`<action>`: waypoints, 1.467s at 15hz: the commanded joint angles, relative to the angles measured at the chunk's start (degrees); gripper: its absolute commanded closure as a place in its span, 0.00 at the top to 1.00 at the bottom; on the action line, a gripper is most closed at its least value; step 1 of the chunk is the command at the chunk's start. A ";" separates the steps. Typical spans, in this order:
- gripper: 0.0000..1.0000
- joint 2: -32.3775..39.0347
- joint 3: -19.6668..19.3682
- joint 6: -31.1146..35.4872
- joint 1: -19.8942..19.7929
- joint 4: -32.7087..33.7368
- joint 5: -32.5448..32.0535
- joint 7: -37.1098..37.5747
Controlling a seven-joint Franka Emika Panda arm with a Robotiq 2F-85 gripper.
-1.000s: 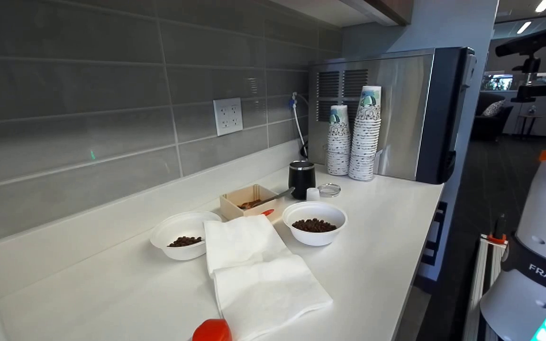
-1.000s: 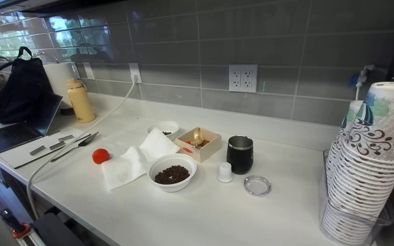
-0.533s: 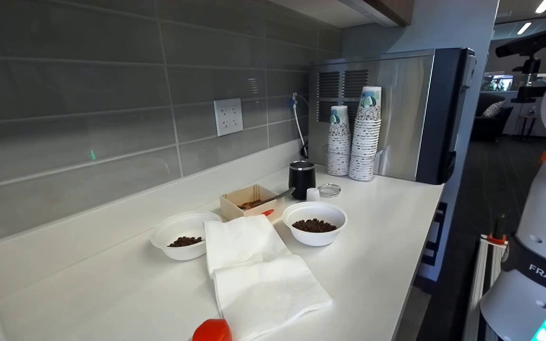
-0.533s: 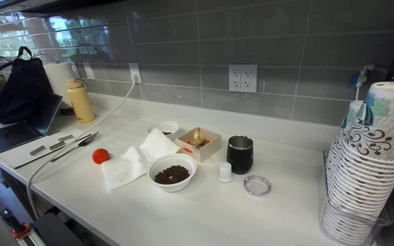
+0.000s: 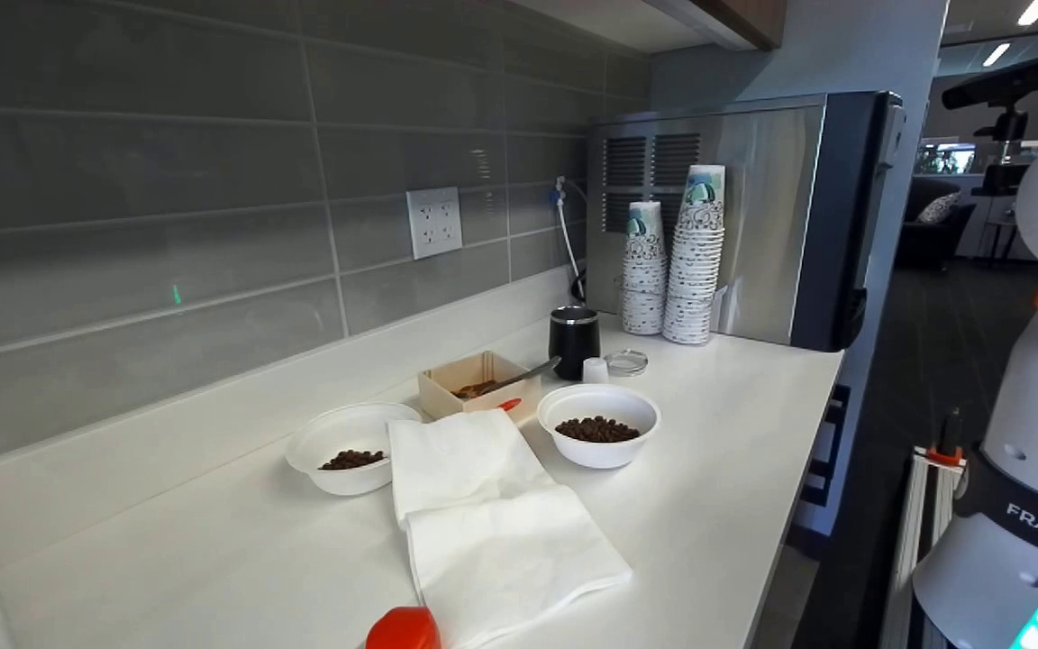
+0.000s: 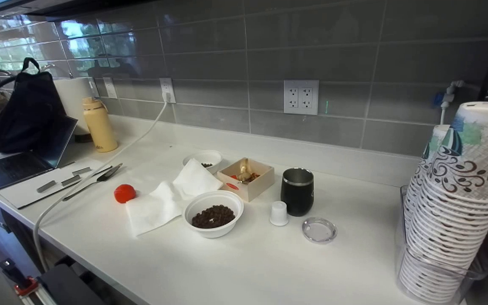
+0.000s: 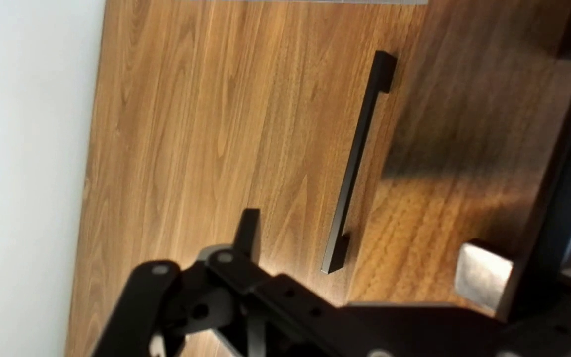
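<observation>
Fingers (image 7: 247, 235) spread, the gripper (image 7: 370, 248) faces a black handle (image 7: 353, 163) on a wooden door (image 7: 191, 124), where against the edges of the counter (image 5: 717, 505) I cannot tell, the arm (image 5: 1033, 397) being beyond the front one, and sideways drift could jam a fingertip on the dark bar (image 7: 563, 198) close by.

Folded white paper towels (image 5: 503, 527) lie on a white countertop (image 5: 240, 559) between a round white bowl (image 5: 348, 428) and a second round white bowl (image 5: 596, 401), each holding small dark-brown pieces (image 5: 597, 429). Behind the towels, a slim grey utensil (image 5: 523, 375) slants over a pale-beige rectangular box (image 5: 436, 397). A black cylindrical tumbler (image 5: 573, 342) stands near stacked patterned paper cups (image 5: 696, 270).
</observation>
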 commanded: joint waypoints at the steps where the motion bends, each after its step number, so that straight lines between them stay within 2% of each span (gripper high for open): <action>1: 1.00 -6.65 -1.13 -3.08 -2.80 -4.86 -2.18 -2.12; 10: 1.00 -16.62 -2.54 -5.16 -5.29 -11.15 -3.52 -2.02; 22: 1.00 -25.24 -4.50 -7.29 -7.41 -17.04 -4.31 -1.99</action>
